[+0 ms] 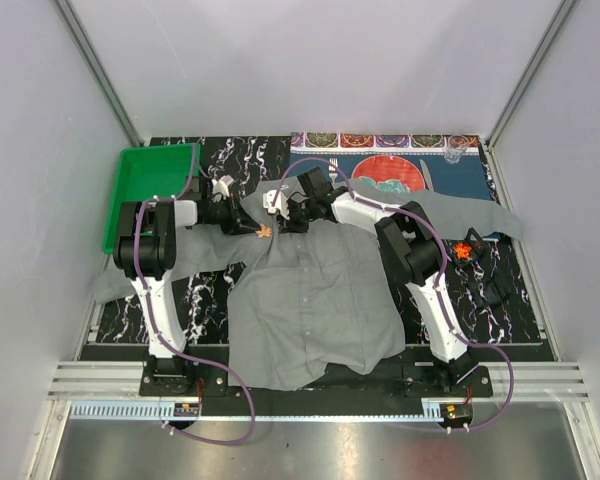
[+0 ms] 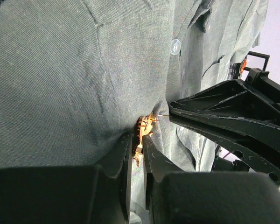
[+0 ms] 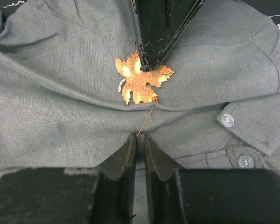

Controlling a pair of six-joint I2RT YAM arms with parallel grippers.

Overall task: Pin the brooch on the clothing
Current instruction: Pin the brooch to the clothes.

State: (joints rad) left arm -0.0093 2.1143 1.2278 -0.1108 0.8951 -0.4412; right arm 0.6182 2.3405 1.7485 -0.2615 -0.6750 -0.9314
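Now | left jaws grip brooch (image 3: 133,86) on shirt (image 1: 310,300) | right jaws closed, seemingly on pin (image 3: 146,119) | green tray (image 1: 145,170) apart

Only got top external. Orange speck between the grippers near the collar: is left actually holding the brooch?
Observer: Yes, left wrist view shows the left gripper shut on the brooch, against the shirt.
Operator: Right gripper?
Observer: Right wrist view: the right gripper is closed on the thin pin trailing from the leaf-shaped brooch.
Operator: Pin through the fabric?
Observer: Not visibly; the exposed length lies on top of the cloth.
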